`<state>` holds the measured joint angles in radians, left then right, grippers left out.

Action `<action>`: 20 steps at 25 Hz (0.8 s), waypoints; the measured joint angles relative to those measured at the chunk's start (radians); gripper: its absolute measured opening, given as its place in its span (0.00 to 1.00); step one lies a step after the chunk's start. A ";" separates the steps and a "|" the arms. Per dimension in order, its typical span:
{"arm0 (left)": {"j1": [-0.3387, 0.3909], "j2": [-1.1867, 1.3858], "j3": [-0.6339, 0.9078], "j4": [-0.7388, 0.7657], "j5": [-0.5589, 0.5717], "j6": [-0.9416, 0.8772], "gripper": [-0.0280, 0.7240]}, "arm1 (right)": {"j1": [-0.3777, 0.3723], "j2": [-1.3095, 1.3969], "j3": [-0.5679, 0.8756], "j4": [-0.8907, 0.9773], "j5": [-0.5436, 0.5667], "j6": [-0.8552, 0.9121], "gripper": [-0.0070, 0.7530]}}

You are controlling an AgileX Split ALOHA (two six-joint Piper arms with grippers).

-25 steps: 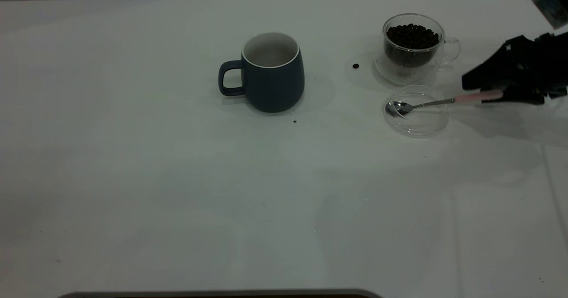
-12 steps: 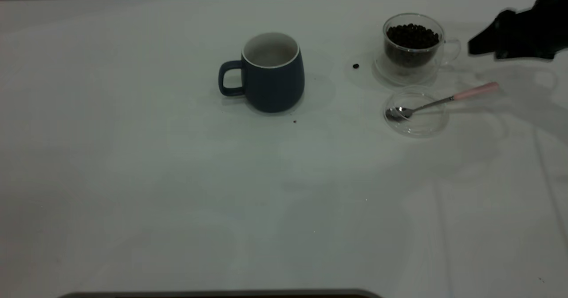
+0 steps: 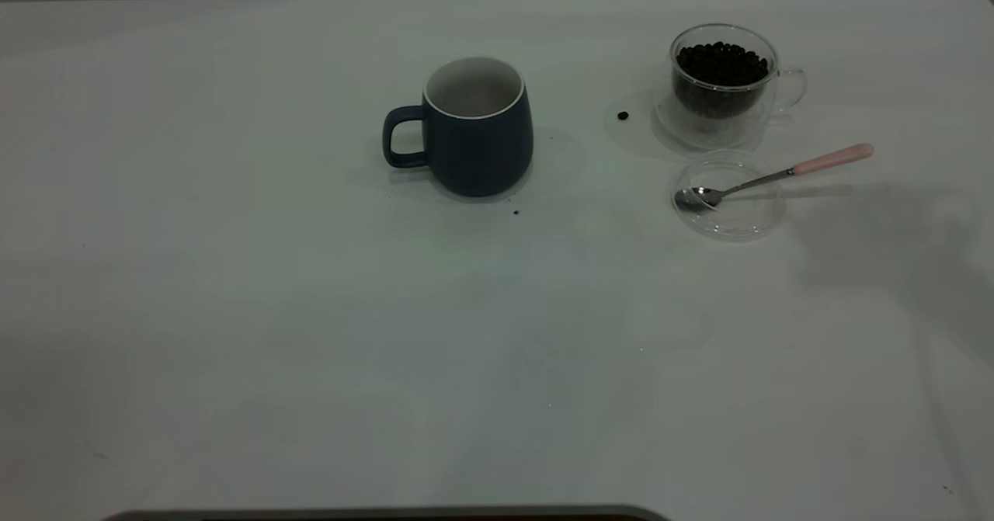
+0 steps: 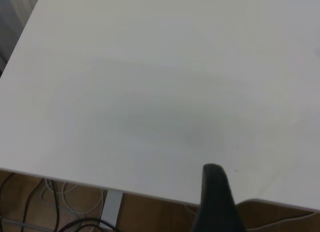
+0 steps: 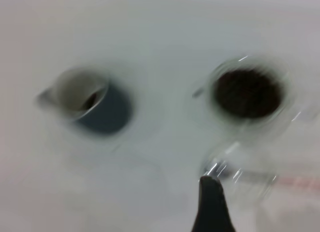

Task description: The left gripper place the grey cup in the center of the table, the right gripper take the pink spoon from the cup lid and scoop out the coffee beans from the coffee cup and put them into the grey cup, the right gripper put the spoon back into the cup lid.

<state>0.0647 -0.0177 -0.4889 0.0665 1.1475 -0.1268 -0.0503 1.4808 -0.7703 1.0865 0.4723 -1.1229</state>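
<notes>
Your right gripper [image 5: 212,202] has left the exterior view since half a second ago, when it hung dark beyond the coffee cup; a second ago it was closed low on the pink handle. The spoon has stayed where it was set down.

Going left to right across the table [image 3: 233,311]: the left gripper [image 4: 216,202] is out of the exterior view too. Its wrist camera shows only one dark finger over a bare corner of the tabletop, so you cannot tell whether it is open or closed.

Near the middle stands your grey cup [image 3: 474,126], upright, handle toward the left, white inside. A tiny dark speck [image 3: 516,212] lies just in front of it. Further right, one stray coffee bean [image 3: 622,116] sits on the table beside the glass coffee cup [image 3: 722,82], which is upright and filled with beans.

Just in front of that cup lies the clear cup lid [image 3: 728,198]. The pink spoon [image 3: 773,175] rests with its bowl inside the lid and its pink handle reaching out past the rim to the right.

The right wrist view looks down on both cups and the lid; only one finger tip shows, holding nothing, and you cannot tell its opening.
</notes>
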 joint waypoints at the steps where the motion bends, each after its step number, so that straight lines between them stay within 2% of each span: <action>1: 0.000 0.000 0.000 0.000 0.000 0.000 0.79 | 0.002 -0.089 0.024 -0.117 0.063 0.128 0.77; 3: 0.000 0.000 0.000 0.000 0.000 0.000 0.79 | 0.002 -0.259 0.064 -0.335 0.218 0.356 0.77; 5: 0.000 0.000 0.000 0.000 0.000 0.000 0.79 | 0.003 -0.404 0.078 -0.551 0.420 0.516 0.77; 7: 0.000 0.000 0.000 0.000 0.000 0.000 0.79 | 0.003 -0.543 0.079 -0.705 0.573 0.650 0.77; 10: 0.000 0.000 0.000 0.000 0.000 0.000 0.79 | 0.003 -0.695 0.079 -0.862 0.721 0.851 0.77; 15: 0.000 0.000 0.000 0.000 0.000 0.001 0.79 | 0.003 -0.859 0.131 -1.074 0.750 1.155 0.77; 20: 0.000 0.000 0.000 0.000 0.000 0.002 0.79 | 0.003 -0.997 0.285 -1.135 0.661 1.237 0.77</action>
<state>0.0647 -0.0177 -0.4889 0.0665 1.1475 -0.1247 -0.0469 0.4842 -0.4857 -0.0486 1.1331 0.1137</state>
